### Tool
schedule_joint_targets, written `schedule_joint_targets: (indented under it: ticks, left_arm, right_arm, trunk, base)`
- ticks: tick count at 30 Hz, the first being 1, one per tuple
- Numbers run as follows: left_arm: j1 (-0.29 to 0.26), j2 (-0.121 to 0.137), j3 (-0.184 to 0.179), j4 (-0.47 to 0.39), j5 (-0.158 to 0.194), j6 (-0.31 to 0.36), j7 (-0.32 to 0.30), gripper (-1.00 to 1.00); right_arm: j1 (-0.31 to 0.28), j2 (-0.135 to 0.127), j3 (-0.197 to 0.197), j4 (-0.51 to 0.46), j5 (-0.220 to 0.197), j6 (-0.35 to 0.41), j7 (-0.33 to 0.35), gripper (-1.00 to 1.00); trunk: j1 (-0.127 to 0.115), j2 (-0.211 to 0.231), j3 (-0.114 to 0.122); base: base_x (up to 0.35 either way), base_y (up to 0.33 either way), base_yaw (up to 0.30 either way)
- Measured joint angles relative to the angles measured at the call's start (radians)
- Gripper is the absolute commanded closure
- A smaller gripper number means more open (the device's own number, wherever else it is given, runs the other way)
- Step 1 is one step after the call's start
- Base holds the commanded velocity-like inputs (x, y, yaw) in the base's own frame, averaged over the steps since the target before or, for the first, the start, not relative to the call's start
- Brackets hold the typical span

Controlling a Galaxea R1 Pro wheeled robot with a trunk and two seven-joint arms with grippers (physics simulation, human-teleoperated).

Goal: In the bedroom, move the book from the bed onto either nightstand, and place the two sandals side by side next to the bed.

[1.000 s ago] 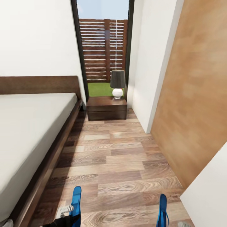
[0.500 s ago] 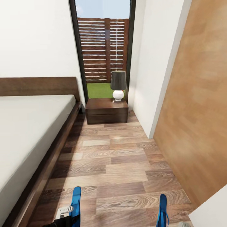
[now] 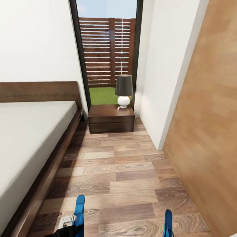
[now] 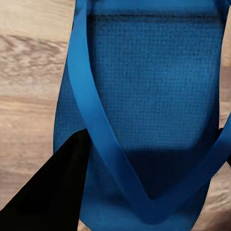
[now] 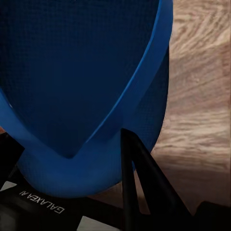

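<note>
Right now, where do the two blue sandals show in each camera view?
Head view: left sandal at the bottom edge left of centre, right sandal right of centre.
Left wrist view: left sandal, close up.
Right wrist view: right sandal, close up.
Shared landmark: the wood-plank floor.

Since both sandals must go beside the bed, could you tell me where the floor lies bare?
The wood-plank floor lies bare from the bed frame across to the wooden wall panel, up to the nightstand. The nightstand top is free left of the lamp.
</note>
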Motion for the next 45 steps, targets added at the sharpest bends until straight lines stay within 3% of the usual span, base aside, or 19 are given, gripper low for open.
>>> schedule_joint_targets:
  ticks: [45]
  left_arm:
    - [0.0, 0.0, 0.0, 0.0, 0.001, 0.0, 0.002, 1.0]
  right_arm:
    - [0.0, 0.001, 0.0, 0.0, 0.001, 0.0, 0.001, 1.0]
  trunk:
    - [0.0, 0.0, 0.0]
  base:
    - [0.301, -0.032, 0.0]
